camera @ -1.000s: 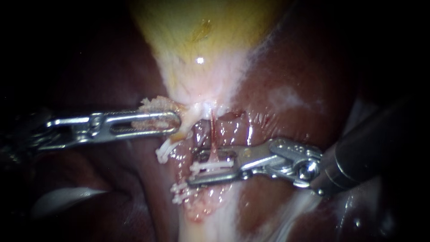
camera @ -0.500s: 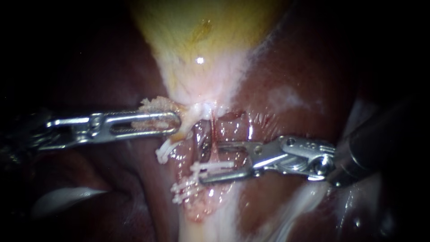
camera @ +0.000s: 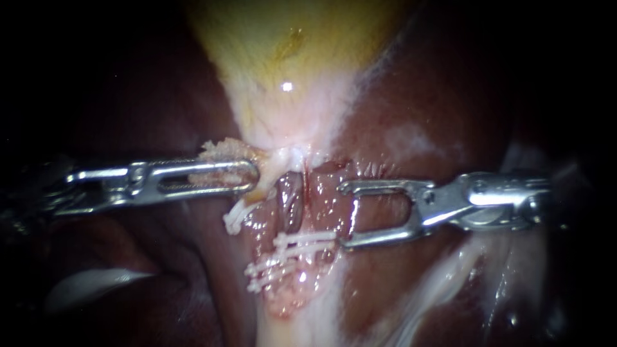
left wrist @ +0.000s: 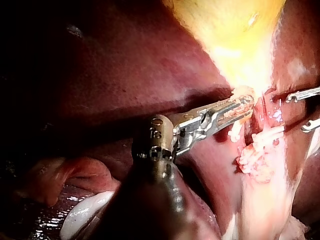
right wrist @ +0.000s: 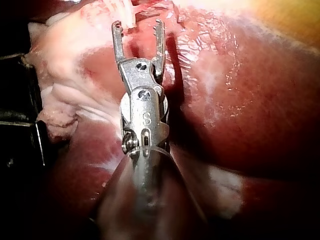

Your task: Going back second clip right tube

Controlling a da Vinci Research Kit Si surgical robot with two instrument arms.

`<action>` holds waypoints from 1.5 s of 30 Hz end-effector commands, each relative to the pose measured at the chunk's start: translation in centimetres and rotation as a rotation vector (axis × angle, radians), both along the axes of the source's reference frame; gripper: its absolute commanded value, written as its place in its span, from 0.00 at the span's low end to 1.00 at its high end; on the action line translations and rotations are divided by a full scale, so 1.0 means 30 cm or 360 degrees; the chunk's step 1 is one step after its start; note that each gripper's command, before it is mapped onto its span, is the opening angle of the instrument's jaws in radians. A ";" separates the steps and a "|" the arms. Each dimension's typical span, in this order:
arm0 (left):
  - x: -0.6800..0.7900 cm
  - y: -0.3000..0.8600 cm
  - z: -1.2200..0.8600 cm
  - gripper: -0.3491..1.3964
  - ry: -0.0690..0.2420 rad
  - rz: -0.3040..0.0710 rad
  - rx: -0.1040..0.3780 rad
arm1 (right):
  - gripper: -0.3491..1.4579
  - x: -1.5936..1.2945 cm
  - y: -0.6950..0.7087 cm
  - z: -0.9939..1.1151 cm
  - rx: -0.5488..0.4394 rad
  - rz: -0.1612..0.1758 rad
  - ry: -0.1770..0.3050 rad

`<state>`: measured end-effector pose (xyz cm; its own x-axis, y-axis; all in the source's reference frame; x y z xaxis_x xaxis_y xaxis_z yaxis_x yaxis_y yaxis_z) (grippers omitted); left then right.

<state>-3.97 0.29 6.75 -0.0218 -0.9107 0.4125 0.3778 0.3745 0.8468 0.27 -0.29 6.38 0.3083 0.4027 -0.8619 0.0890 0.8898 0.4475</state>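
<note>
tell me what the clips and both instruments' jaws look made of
The clips: probably plastic, since they are matte white with no metallic glint. The right instrument, jaws open: polished metal, likely steel, silvery with bright highlights. The left instrument, jaws shut on pale tissue: the same bright silvery metal, with a slot along the jaw.

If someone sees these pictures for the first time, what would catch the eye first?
Probably the yellow gallbladder, bright at the top of the endoscope view against the dark red liver. Below it, the left instrument grips pale tissue, and the right instrument stands with its jaws open beside the white clips.
</note>
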 end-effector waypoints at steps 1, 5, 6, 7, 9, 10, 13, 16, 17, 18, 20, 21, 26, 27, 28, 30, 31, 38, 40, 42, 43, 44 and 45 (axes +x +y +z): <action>0.0000 0.0000 0.0001 0.00 0.0000 0.0000 0.0000 | 0.47 -0.0013 0.0007 -0.0019 -0.0016 -0.0002 -0.0002; -0.0002 0.0000 0.0001 0.00 0.0000 0.0000 0.0000 | 0.47 -0.0052 0.0030 -0.0060 -0.0040 -0.0009 0.0000; -0.0002 0.0001 0.0001 0.00 0.0000 0.0000 0.0000 | 0.47 -0.0059 0.0034 -0.0066 -0.0048 -0.0009 -0.0001; -0.0003 0.0001 0.0002 0.00 0.0000 -0.0001 0.0000 | 0.47 -0.0067 0.0039 -0.0071 -0.0055 -0.0013 0.0001; -0.0005 0.0001 0.0002 0.00 0.0000 -0.0001 0.0000 | 0.47 -0.0075 0.0045 -0.0075 -0.0063 -0.0012 -0.0001; -0.0007 0.0001 0.0003 0.00 0.0000 -0.0001 0.0000 | 0.47 -0.0078 0.0047 -0.0076 -0.0062 -0.0011 -0.0002; -0.0020 0.0001 0.0011 0.00 0.0009 -0.0005 -0.0001 | 0.47 -0.0081 0.0047 -0.0076 -0.0062 -0.0009 -0.0004; -0.0041 -0.0001 0.0028 0.00 0.0009 0.0001 -0.0002 | 0.47 -0.0084 0.0047 -0.0076 -0.0062 -0.0009 -0.0005; -0.0048 -0.0001 0.0035 0.00 0.0007 0.0003 -0.0002 | 0.47 -0.0086 0.0047 -0.0076 -0.0062 -0.0010 -0.0005; -0.0059 0.0000 0.0045 0.00 0.0014 0.0008 -0.0011 | 0.47 -0.0087 0.0047 -0.0076 -0.0062 -0.0010 -0.0005; -0.0075 0.0002 0.0063 0.00 0.0013 0.0015 -0.0011 | 0.47 -0.0090 0.0047 -0.0076 -0.0062 -0.0006 -0.0002; -0.0084 0.0003 0.0072 0.00 0.0017 0.0017 -0.0011 | 0.47 -0.0091 0.0047 -0.0077 -0.0062 -0.0005 -0.0003; -0.0146 -0.0008 0.0123 0.00 0.0017 0.0033 0.0006 | 0.47 -0.0093 0.0052 -0.0079 -0.0069 0.0005 0.0006; -0.0160 -0.0011 0.0131 0.00 0.0020 0.0043 0.0008 | 0.47 -0.0093 0.0054 -0.0080 -0.0068 0.0006 0.0006; -0.0172 -0.0014 0.0138 0.00 0.0022 0.0047 0.0008 | 0.47 -0.0093 0.0055 -0.0080 -0.0067 0.0009 0.0009; -0.0196 -0.0020 0.0153 0.00 0.0018 0.0055 0.0017 | 0.47 -0.0093 0.0057 -0.0081 -0.0067 0.0009 0.0009; -0.0204 -0.0022 0.0161 0.00 0.0025 0.0060 0.0018 | 0.47 -0.0093 0.0057 -0.0082 -0.0067 0.0010 0.0008; -0.0201 -0.0019 0.0175 0.00 0.0024 0.0069 0.0019 | 0.47 -0.0093 0.0056 -0.0083 -0.0067 0.0009 0.0008; -0.0201 -0.0020 0.0174 0.00 0.0024 0.0069 0.0019 | 0.47 -0.0094 0.0056 -0.0083 -0.0067 0.0009 0.0009; -0.0201 -0.0020 0.0174 0.00 0.0024 0.0069 0.0019 | 0.47 -0.0095 0.0056 -0.0083 -0.0066 0.0009 0.0009; -0.0201 -0.0020 0.0174 0.00 0.0024 0.0069 0.0019 | 0.47 -0.0095 0.0056 -0.0083 -0.0066 0.0009 0.0009; -0.0201 -0.0020 0.0174 0.00 0.0024 0.0069 0.0019 | 0.47 -0.0095 0.0056 -0.0083 -0.0066 0.0009 0.0009; -0.0201 -0.0020 0.0174 0.00 0.0024 0.0069 0.0019 | 0.47 -0.0096 0.0056 -0.0083 -0.0066 0.0009 0.0009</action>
